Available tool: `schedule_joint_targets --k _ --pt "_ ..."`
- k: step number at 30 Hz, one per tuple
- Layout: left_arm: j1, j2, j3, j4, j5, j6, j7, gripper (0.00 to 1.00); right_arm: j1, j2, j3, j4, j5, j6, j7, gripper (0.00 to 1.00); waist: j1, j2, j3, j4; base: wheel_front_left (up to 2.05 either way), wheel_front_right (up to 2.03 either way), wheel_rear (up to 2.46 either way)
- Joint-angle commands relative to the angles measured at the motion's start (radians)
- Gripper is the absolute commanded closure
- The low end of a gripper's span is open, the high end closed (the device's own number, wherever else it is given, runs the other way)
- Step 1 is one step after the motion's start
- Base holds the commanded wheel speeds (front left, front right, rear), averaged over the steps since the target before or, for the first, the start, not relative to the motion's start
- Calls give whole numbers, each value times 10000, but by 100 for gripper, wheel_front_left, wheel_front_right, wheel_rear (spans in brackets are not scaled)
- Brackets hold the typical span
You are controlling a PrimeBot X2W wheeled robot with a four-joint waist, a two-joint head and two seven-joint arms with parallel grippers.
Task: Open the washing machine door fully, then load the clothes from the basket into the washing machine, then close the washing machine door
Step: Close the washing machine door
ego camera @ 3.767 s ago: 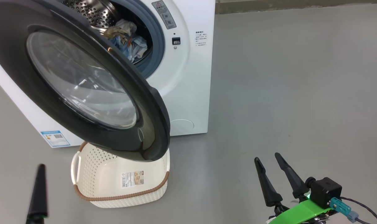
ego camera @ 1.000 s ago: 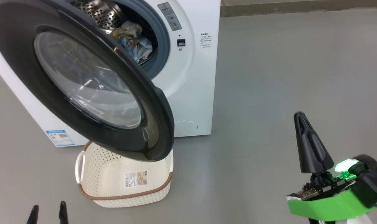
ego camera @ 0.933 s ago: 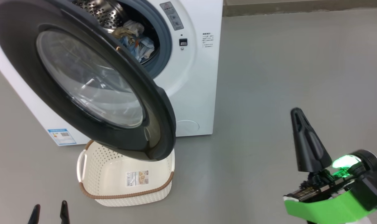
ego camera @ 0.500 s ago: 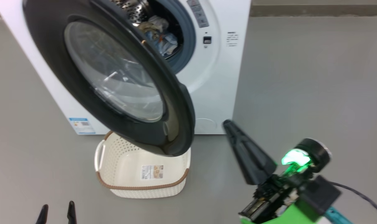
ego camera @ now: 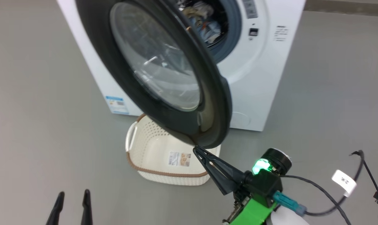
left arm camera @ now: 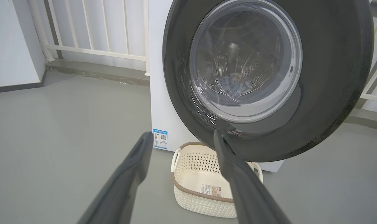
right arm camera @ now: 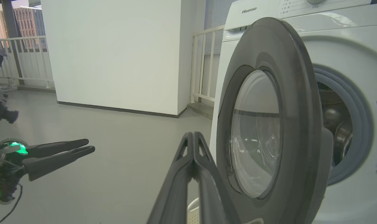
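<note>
The washing machine (ego camera: 257, 93) stands with its door (ego camera: 182, 125) swung partly out toward me. The clothes (ego camera: 207, 29) lie inside the steel drum and show through the glass (left arm camera: 235, 85). Below the door sits the basket (ego camera: 151, 150), holding nothing but its label. My right gripper (ego camera: 196, 150) is shut on nothing, its tip just under the door's lower rim, on the door's outer side (right arm camera: 193, 134). My left gripper (ego camera: 72, 197) is open and low on the left, well short of the door (left arm camera: 182, 137).
Black cables with a white tag (ego camera: 343, 180) hang from my right arm above the grey floor. A white railing (left arm camera: 98, 31) and a white wall (right arm camera: 113, 56) stand beyond the washer's left side. My left gripper (right arm camera: 89, 146) hangs over open floor.
The head camera has swung, shifting the washer rightward in the picture. My right gripper, open 3.8 s ago, is shut and has moved left to the door's lower rim. The door's angle looks unchanged.
</note>
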Motion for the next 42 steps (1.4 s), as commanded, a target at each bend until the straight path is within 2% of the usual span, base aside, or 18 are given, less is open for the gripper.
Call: schedule_joint_targets --k 1,9,17,22,31,42 --pt "-561 47 158 -199 -154 -30 -93 0 -482 92 229 192 68 16 -46 100 0 0 492 624 0 0 0" --pt "-1163 53 -294 -177 -443 -31 -93 0 -1271 388 -314 1693 -177 16 -46 100 0 0 1213 1298 0 0 0" --pt "-1635 179 -641 -65 -750 -31 -93 0 -1952 728 -1853 2603 -701 16 -46 100 0 0 1872 1598 0 0 0" --pt "-1851 263 -848 37 -933 -31 -93 0 -2278 840 -2978 2750 -1008 16 -46 100 0 0 2211 1586 0 0 0" --pt "-2344 449 -1160 74 -1282 -31 -93 0 -3159 859 -3835 2564 -919 16 -46 100 0 0 2978 1446 0 0 0" --pt "-3205 616 -1688 11 -1826 -31 -93 0 -5447 861 -4671 2889 -297 16 -46 100 0 0 4373 1067 0 0 0"
